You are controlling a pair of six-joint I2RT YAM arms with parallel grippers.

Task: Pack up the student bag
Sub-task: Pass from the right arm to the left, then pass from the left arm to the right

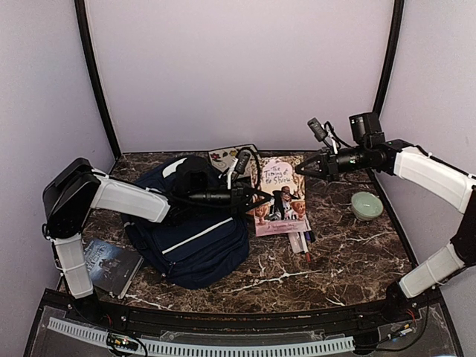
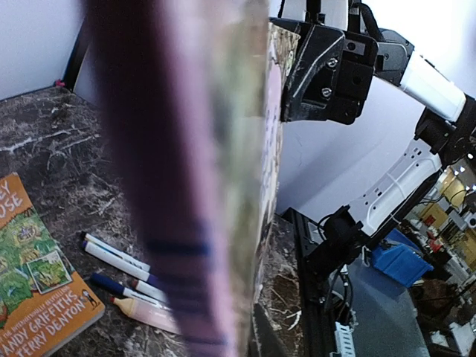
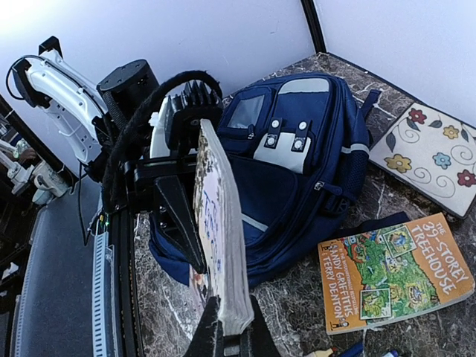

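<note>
Lying front face up on the dark marbled tabletop (image 1: pixel 357 253), left of centre and beneath the left arm, is the student bag (image 1: pixel 193 245), a large navy-blue fabric backpack with a white diagonal stripe and white patches. Its contents cannot be seen in any view. A second container, a small pale green ceramic bowl (image 1: pixel 367 205), stands near the right edge of the table, well apart from the bag.

The left gripper (image 1: pixel 251 195) is closed on the left edge of a pink paperback book titled "The Taming of the Shrew" (image 1: pixel 279 197); one dark finger lies flat against the cover. The right gripper (image 1: pixel 299 169) is pinched tight on the opposite edge of the same book, so both arms hold it between them.

Item count:
- Bags: one.
- Bowls: one.
- Books: three. These are the pink paperback, an orange paperback with a green illustrated cover (image 3: pixel 394 271) lying flat just beside the bag, and a dark-covered book (image 1: pixel 111 265) at the table's left edge.
- White square panel with a flower print (image 3: pixel 431 152): one, behind the bag.
- Pens (image 2: pixel 119 260): four countable, clustered on the table near the orange paperback.
</note>
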